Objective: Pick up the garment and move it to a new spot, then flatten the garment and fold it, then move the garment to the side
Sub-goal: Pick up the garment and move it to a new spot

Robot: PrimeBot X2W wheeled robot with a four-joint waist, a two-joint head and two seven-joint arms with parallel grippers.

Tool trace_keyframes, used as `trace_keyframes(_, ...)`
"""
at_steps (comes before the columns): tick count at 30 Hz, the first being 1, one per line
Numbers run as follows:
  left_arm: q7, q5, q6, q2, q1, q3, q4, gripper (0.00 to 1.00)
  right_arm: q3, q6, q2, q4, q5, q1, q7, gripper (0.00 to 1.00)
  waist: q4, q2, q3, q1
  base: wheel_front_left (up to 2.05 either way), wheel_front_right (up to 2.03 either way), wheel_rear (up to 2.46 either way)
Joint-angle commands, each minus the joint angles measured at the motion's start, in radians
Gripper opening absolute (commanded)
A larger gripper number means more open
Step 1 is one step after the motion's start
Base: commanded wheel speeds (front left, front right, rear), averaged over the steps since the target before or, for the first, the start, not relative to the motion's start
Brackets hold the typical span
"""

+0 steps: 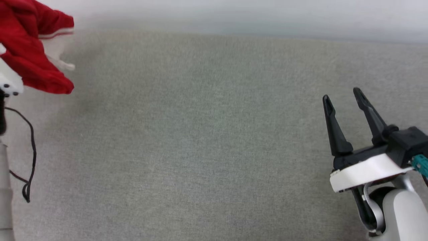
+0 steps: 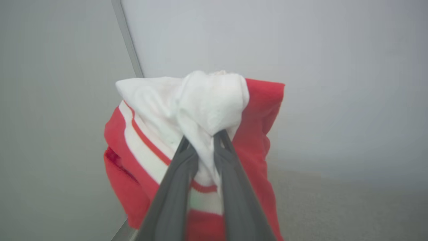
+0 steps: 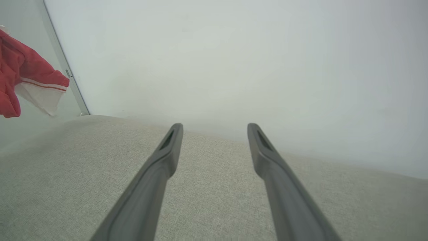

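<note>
The garment (image 1: 30, 50), red with a white sleeve and red-and-white striped trim, hangs bunched in the air at the head view's upper left, off the grey surface. In the left wrist view my left gripper (image 2: 202, 142) is shut on a white fold of the garment (image 2: 214, 103), with red cloth drooping on both sides of the fingers. The garment (image 3: 23, 80) also hangs at the left edge of the right wrist view. My right gripper (image 1: 342, 97) stands open at the lower right, well above the surface, nothing between its fingers (image 3: 167, 150).
A grey fabric-covered surface (image 1: 200, 134) spreads across the head view, ending at a pale wall (image 1: 234, 13) along the back. A black cable (image 1: 30, 160) loops down beside my left arm at the left edge. A thin metal wall strip (image 3: 63, 67) rises at the back left.
</note>
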State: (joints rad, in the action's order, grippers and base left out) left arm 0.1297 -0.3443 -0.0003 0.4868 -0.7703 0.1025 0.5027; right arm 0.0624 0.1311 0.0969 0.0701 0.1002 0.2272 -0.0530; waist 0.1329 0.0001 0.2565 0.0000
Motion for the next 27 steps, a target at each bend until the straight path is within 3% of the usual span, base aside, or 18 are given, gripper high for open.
trace_keyframes(1,-0.027,0.01,0.001,-0.01,-0.014,-0.005,-0.014,0.0,-0.005,-0.001,-0.006,-0.001,0.006,-0.02,0.001,1.0,-0.02,-0.0001,-0.059,0.0,0.0,0.0,0.0)
trace_keyframes(9,-0.098,0.012,-0.018,-0.102,0.026,-0.08,-0.112,0.0,-0.03,-0.001,-0.026,0.018,0.003,-0.078,0.022,1.0,-0.115,-0.0001,-0.141,0.0,0.0,0.0,0.0)
trace_keyframes(14,-0.095,-0.01,-0.04,-0.24,0.102,-0.177,-0.183,0.0,-0.033,-0.001,-0.034,0.028,0.005,-0.111,0.037,1.0,-0.212,-0.0001,-0.168,0.0,0.0,0.0,0.0)
trace_keyframes(15,-0.095,-0.01,-0.04,-0.24,0.102,-0.177,-0.183,0.0,-0.033,-0.001,-0.034,0.028,0.005,-0.111,0.037,1.0,-0.212,-0.0001,-0.168,0.0,0.0,0.0,0.0)
trace_keyframes(20,-0.079,-0.037,-0.078,-0.356,0.181,-0.29,-0.205,0.0,-0.04,-0.001,-0.04,0.042,0.007,-0.126,0.048,1.0,-0.284,-0.0001,-0.154,0.0,0.0,0.0,0.0)
trace_keyframes(27,-0.059,-0.057,-0.097,-0.417,0.343,-0.451,-0.162,0.0,-0.034,-0.001,-0.045,0.043,0.035,-0.125,0.041,1.0,-0.347,-0.0001,-0.104,0.0,0.0,0.0,0.0)
